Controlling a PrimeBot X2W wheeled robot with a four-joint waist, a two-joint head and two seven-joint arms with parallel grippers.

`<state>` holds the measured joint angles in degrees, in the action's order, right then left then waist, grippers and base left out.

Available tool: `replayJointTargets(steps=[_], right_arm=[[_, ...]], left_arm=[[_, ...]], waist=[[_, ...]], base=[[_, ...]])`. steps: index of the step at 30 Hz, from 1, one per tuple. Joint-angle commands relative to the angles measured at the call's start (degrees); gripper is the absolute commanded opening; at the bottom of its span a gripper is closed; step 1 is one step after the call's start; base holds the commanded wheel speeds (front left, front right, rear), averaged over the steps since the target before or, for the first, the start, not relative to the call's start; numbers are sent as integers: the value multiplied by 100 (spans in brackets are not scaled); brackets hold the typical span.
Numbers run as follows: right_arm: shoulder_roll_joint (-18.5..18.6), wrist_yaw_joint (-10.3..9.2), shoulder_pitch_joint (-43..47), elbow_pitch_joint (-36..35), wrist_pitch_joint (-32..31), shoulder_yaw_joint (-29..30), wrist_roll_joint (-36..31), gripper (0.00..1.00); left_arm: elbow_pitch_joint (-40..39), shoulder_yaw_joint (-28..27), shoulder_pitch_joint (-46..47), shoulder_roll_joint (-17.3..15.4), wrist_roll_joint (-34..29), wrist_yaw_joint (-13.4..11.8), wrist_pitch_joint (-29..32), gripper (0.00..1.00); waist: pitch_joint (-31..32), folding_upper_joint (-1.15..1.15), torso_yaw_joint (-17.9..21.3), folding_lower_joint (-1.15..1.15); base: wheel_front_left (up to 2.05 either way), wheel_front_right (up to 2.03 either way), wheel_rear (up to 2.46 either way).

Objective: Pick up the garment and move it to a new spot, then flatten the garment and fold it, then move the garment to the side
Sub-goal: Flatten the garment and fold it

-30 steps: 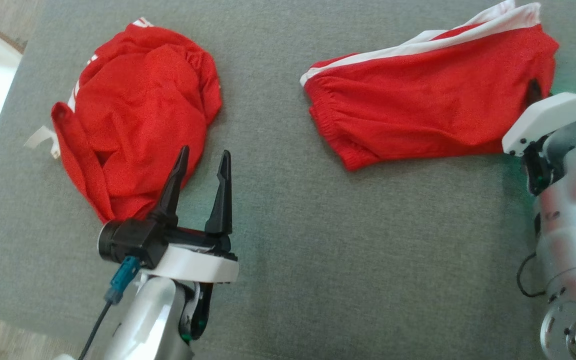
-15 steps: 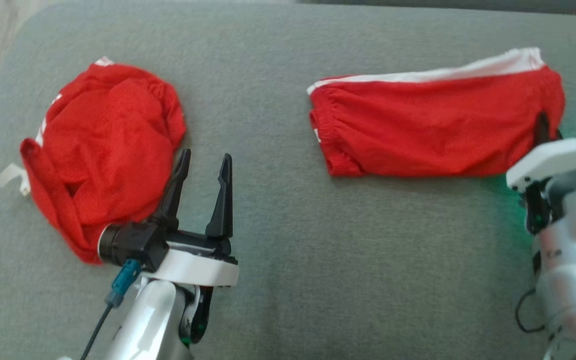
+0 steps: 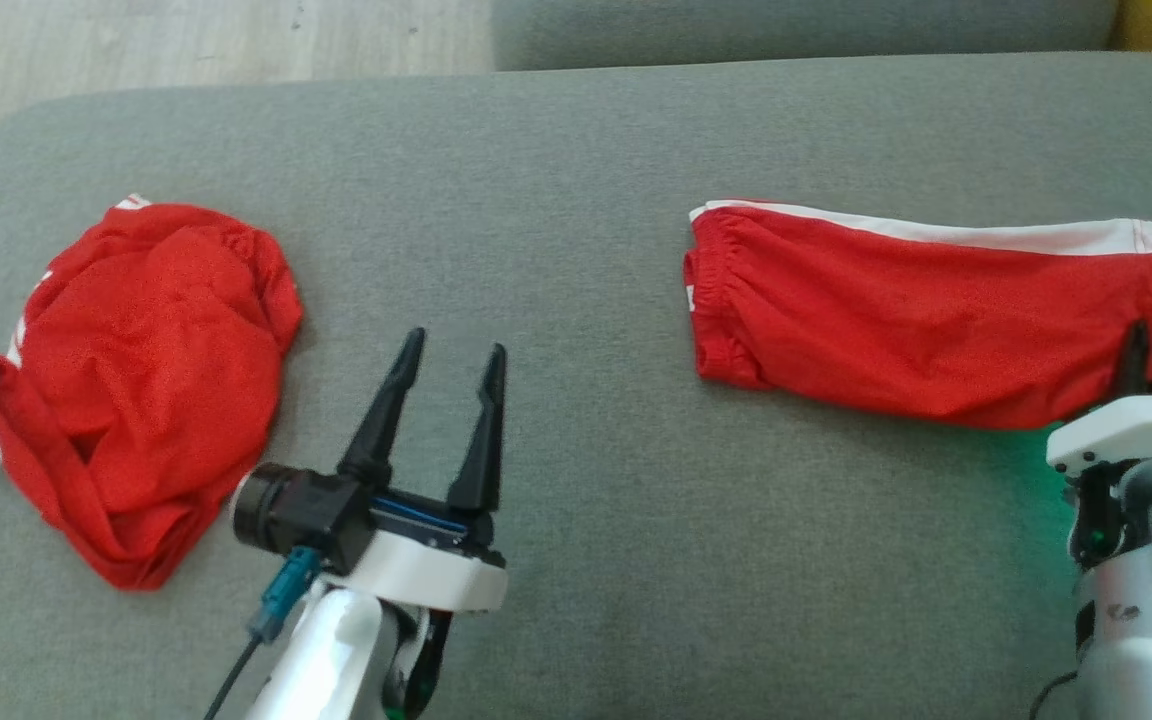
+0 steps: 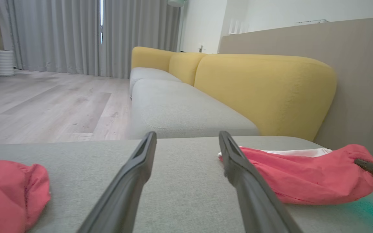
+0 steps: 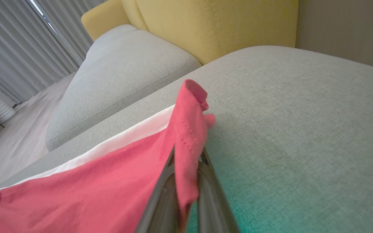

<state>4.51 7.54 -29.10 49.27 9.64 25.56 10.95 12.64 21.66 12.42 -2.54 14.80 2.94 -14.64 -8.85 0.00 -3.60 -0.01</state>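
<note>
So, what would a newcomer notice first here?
Two red fabric garments on the grey upholstered cushion: a crumpled heap at left, a flattened garment with a white edge stripe at right. The right gripper is shut on that garment's right end; the left gripper stands open between the two.

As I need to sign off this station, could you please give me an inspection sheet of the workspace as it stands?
Surface: grey cushion, flat.
Job's things: folded red shorts lie at the right, white stripe along the far edge; crumpled red garment heaped at the left.
Clutter: nothing seen.
Grippers: left gripper open over the cushion, holding nothing; right gripper shut on the shorts' right end.
Cables: dark cable with a blue plug hangs from the left wrist.
Surroundings: yellow sofa back, grey curtains, wood floor.
</note>
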Motion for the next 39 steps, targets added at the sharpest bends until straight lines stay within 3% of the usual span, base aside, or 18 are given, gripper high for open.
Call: replayJointTargets(steps=[1,9,21,32,39], right_arm=[[-22,-5,-76,-267,67,-141,38,0],[-92,-5,-111,-779,-45,-371,99,0],[-152,-5,-145,-1432,-258,-1717,530,0],[-153,-5,-86,-1254,-414,-2673,801,0],[-138,-5,161,-933,-513,-3199,862,0]], left_arm=[[-198,-112,147,-34,6,-30,-36,100],[-169,-92,190,-34,17,-33,-36,100],[-66,-76,38,-33,120,-97,-36,100],[-49,-72,-53,-33,142,-131,-36,100],[-51,-129,-108,-33,126,-122,-36,100]], waist=[[6,0,62,1],[7,0,-11,1],[259,0,-694,1],[324,0,-1174,1],[335,0,-1280,1]], base=[[0,0,0],[0,0,0],[0,0,0],[0,0,0],[0,0,0]])
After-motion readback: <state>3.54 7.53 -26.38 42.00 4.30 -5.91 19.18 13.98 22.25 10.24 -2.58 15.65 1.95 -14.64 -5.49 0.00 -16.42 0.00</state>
